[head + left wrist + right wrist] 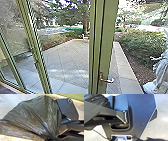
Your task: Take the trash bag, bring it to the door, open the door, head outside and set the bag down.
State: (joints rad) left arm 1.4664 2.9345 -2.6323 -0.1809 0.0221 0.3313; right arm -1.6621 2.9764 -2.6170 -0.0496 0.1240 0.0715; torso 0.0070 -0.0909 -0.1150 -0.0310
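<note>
Trash bag (37,115) gathers into a blurred, cut-off neck.

A green door (107,50) stood before a paved yard (66,60).
Its handle (107,80) sat low on the upright; past the yard's right edge were a bush (140,43) and, nearer, a pale statue (160,71). A tree (86,25) rose beyond the far edge.

The trash bag (37,115), of dark, shiny and wrinkled plastic, is spreading wide from one gathered end close to the robot, and the green door (108,42) with metal handle (108,80) stands ahead.
</note>
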